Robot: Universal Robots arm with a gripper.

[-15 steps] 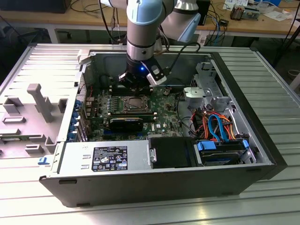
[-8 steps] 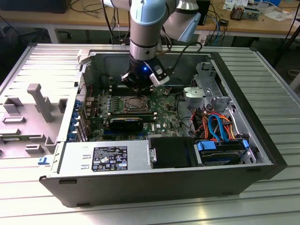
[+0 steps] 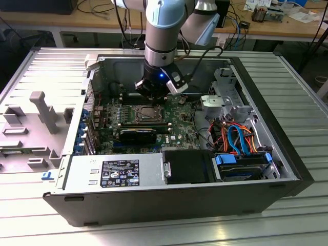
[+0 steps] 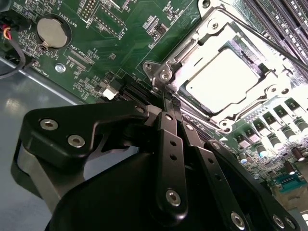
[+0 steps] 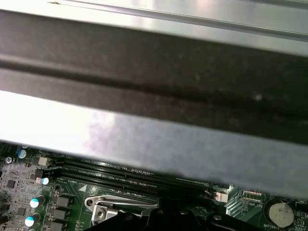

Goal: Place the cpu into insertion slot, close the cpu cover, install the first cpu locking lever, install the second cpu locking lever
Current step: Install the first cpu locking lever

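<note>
Looking into the open computer case (image 3: 266, 102) from above: gripper (image 3: 154, 87) low over the green board (image 3: 179, 128), right by the slot (image 3: 148, 114).

In the second wrist view: chip (image 4: 224, 79) lying flat in the slot (image 4: 165, 75), shiny top showing through the window of the cover (image 4: 195, 45). Cover lying down over the chip, as far as can be told. Gripper (image 4: 169, 98) with both black fingers (image 4: 166, 120) pressed together, nothing seen between them, tips right at one corner of the slot. Hard to tell if touching the metal or just above it. A thin dark lever (image 4: 269, 41) running along the far side of the cover, next to the long black memory slots (image 4: 284, 14).

Probably working on a lever now. To do it well: push slow and straight, keep the tips on the bar only, never on the chip top. Stop if the cover lifts or slides.

Not much room. Tiny parts close beside the slot, memory slots on one side, round battery (image 4: 50, 32) well off to the other. In the first wrist view, the grey case wall (image 5: 154, 48) close by. Open room mostly straight up.
</note>
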